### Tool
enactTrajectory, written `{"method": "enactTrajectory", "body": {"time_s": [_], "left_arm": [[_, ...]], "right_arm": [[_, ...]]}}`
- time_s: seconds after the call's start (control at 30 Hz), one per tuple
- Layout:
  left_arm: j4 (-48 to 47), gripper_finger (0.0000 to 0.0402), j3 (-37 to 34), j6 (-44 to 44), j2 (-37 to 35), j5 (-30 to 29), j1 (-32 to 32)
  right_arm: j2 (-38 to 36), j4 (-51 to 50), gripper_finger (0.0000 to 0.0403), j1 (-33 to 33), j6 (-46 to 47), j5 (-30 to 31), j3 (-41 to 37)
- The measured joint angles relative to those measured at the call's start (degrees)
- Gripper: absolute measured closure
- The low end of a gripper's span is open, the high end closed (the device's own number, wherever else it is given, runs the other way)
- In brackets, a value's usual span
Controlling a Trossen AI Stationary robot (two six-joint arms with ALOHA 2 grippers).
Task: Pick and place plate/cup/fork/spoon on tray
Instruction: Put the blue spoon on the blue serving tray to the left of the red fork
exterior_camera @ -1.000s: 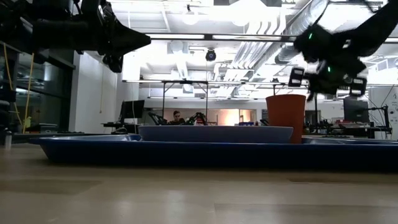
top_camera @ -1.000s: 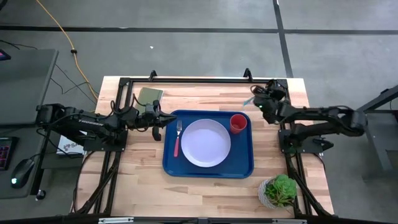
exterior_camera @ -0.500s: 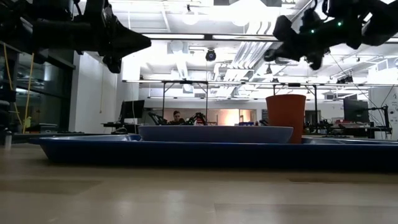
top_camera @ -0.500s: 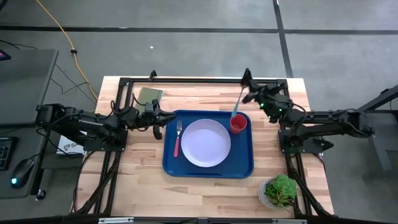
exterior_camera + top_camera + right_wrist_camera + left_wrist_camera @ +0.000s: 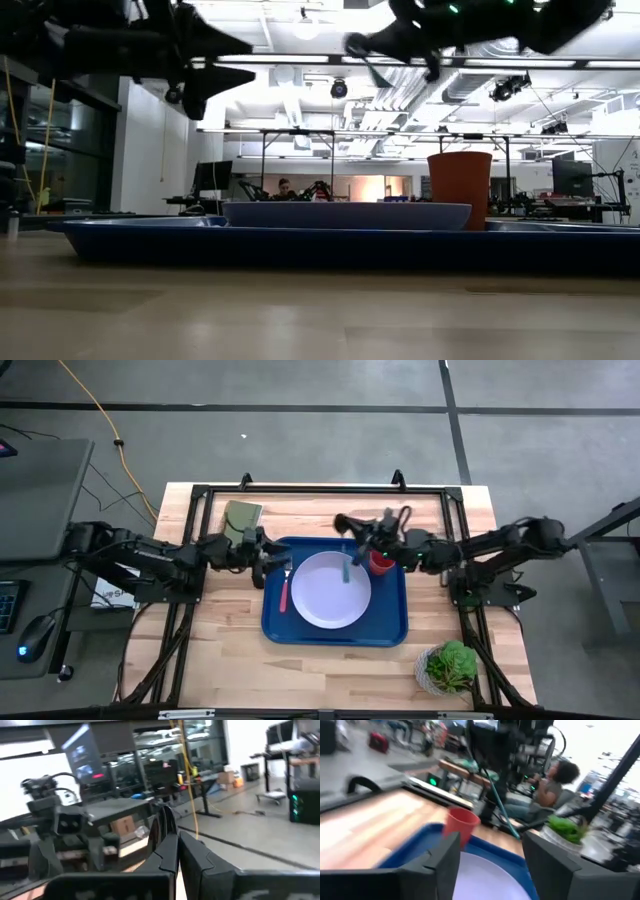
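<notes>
plate (image 5: 330, 590) on tray (image 5: 275, 625) – cup (image 5: 382, 562) beside (fork (image 5: 285, 584) opposite)

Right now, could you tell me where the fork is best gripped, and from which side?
Take the fork by the middle of its pink handle, from straight above, closing across its width. It lies flat on the tray in the strip between the plate and the left rim, so sideways approaches look blocked. The open left tool is nearest.

No lettering anywhere is legible (the wrist views included)
</notes>
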Motion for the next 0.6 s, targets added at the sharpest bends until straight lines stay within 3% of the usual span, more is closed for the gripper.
{"method": "enactTrajectory", "body": {"time_s": [0.23,0.6], "left_arm": [[0.3,0.0198,8.1,-8.1,12.0,-2.2,-3.6],[13.7,0.0198,12.8,-11.1,23.7,-6.2,-6.1]], "right_arm": [[9.4,-0.3,0.0403,2.9,-4.6,0.0,11.4],[12.3,1.4,0.0403,3.2,-2.8,-1.3,13.8]]}}
